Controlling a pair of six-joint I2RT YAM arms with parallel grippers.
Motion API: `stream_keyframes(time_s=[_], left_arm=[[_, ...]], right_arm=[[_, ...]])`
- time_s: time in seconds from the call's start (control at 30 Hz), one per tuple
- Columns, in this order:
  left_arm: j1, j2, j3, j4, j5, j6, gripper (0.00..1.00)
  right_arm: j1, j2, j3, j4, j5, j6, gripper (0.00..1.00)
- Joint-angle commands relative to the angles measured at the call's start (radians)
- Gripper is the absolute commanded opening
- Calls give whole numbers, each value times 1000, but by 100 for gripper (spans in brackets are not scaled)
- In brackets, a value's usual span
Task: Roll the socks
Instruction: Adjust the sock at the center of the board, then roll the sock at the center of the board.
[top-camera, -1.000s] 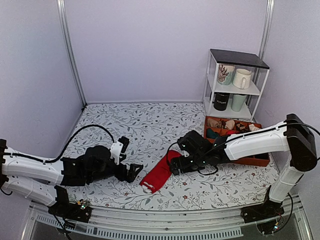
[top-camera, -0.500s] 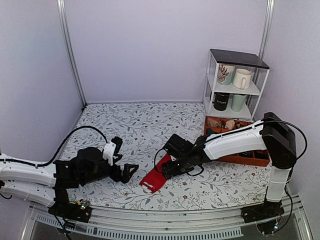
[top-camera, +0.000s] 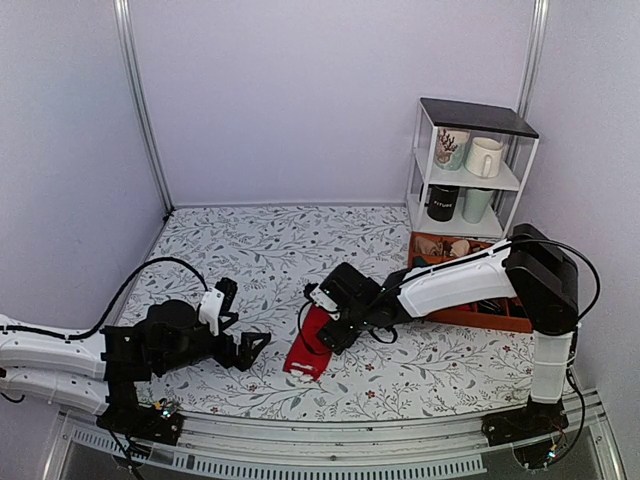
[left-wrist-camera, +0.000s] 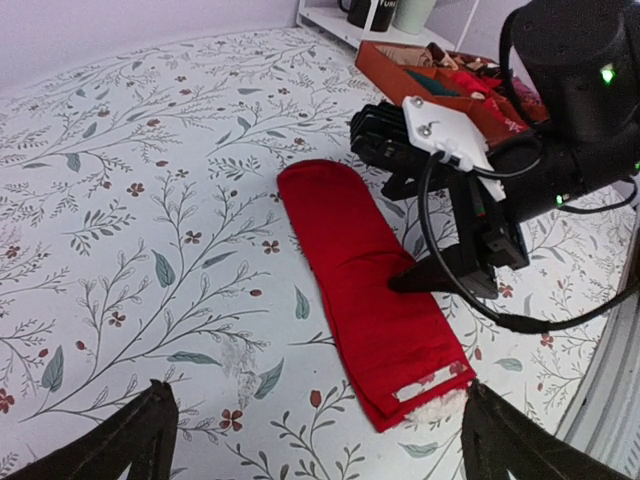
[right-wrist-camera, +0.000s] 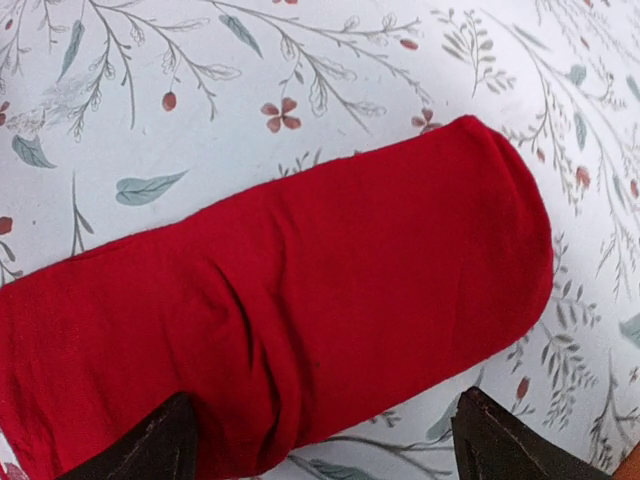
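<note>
The plain red socks (top-camera: 306, 347) lie flat and stacked on the floral table, with the small white mark (left-wrist-camera: 428, 384) at the near end. They fill the right wrist view (right-wrist-camera: 300, 300) and run lengthwise in the left wrist view (left-wrist-camera: 360, 280). My right gripper (top-camera: 328, 333) is open and low over the socks' middle. One of its fingertips (left-wrist-camera: 405, 283) rests on the fabric, and the other stands off the socks' edge. My left gripper (top-camera: 250, 350) is open and empty, a little to the left of the near end, facing it.
An orange-brown box (top-camera: 505, 320) holding other sock bundles stands at the right. Behind it is a white shelf (top-camera: 470, 180) with mugs. The right arm's cable (left-wrist-camera: 520, 320) loops over the table beside the socks. Walls close in on the left and back.
My right gripper has moved left along the socks, and the socks have shifted slightly left with it. My left arm has drawn back a little to the left.
</note>
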Motion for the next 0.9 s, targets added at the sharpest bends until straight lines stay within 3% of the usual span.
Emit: stream_keyframes(time_s=[0.0,0.23,0.57,0.7,0.87], left_arm=[[9,-1,-7,13,2,-8,100],[11,37,17,23,4,-1,99],[29,55,76,24,36,69,99],[34,66,75,98,91,128,100],[36,108,91,124,109,179,99]], right_arm=[[-60,30,-57,107,-4,-246,90],[-98,-75,-105,175,-126,-340,90],[-87,-589,-494,442,-413,-294,92],[-87,-610,-579,532,-546,-288,89],[-88,-518,-625,688,-646,-307,82]])
